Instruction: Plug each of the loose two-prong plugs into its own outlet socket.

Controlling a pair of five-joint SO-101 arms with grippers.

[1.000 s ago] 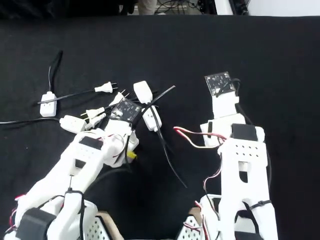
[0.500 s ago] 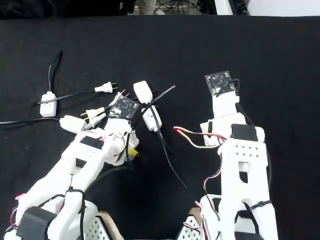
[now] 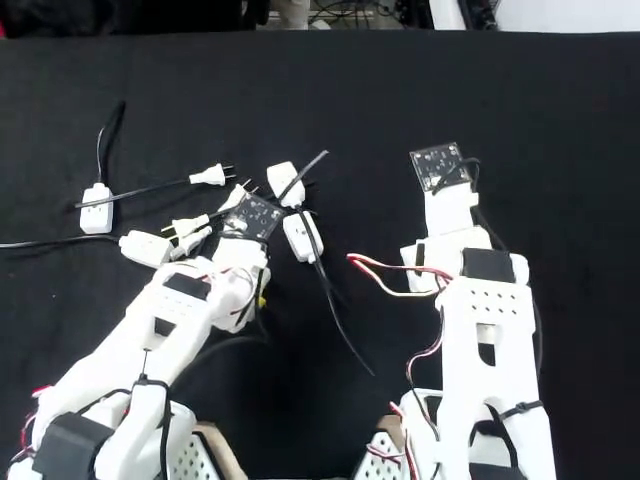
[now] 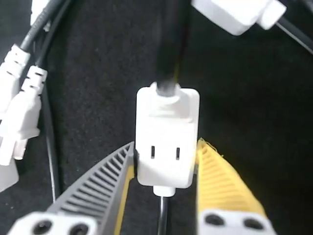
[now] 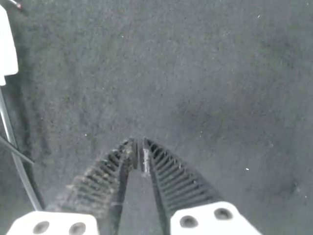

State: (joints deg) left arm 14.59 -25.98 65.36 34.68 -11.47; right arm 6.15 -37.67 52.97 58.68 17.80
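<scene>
Left gripper (image 4: 166,147) clamped on white rectangular two-slot outlet socket (image 4: 167,122), grey finger (image 4: 105,181) and yellow finger (image 4: 217,176) pressed against its sides, black cord (image 4: 168,44) leaving its far end, in the thick of the tangle on the left half of the black cloth table (image 3: 560,120). Loose white two-prong plugs (image 3: 210,177) and further white sockets (image 3: 97,207) crowded just beside it, cables crossing, little free room there. Right gripper (image 5: 138,149) drawn together, tips all but touching, nothing between, over bare cloth, well apart from the tangle, broad open cloth out to the far and right edges.
</scene>
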